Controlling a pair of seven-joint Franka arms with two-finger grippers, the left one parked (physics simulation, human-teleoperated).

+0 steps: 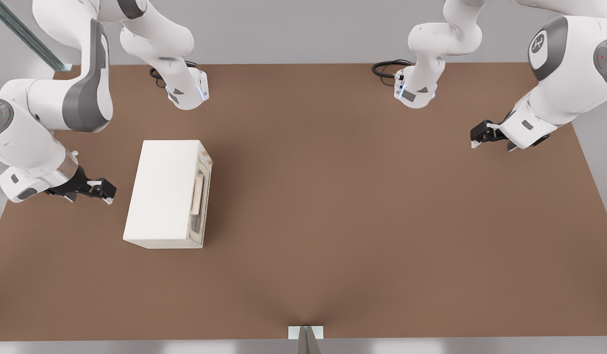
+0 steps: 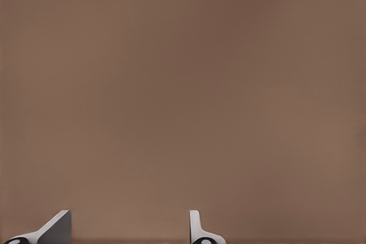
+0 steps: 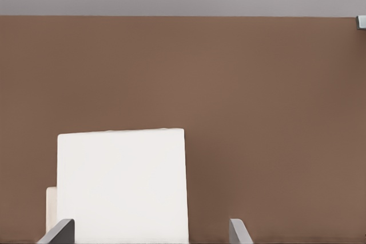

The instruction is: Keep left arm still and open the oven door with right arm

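Boxy matte cream oven [image 1: 163, 191] sits left of centre on smooth brown table [image 1: 357, 221]; glassy oven door [image 1: 201, 196] with tan bar handle [image 1: 197, 195] closed. Black gripper [image 1: 104, 191], left edge, fingers spread, empty, beside oven's back.

The oven door [image 1: 201, 196], a narrow cream-framed glassy panel with a long tan bar handle [image 1: 197, 195], is sitting closed, facing the front view's right. The pincer [image 1: 106, 191] is hovering, fingers apart, behind the oven [image 1: 161, 191].
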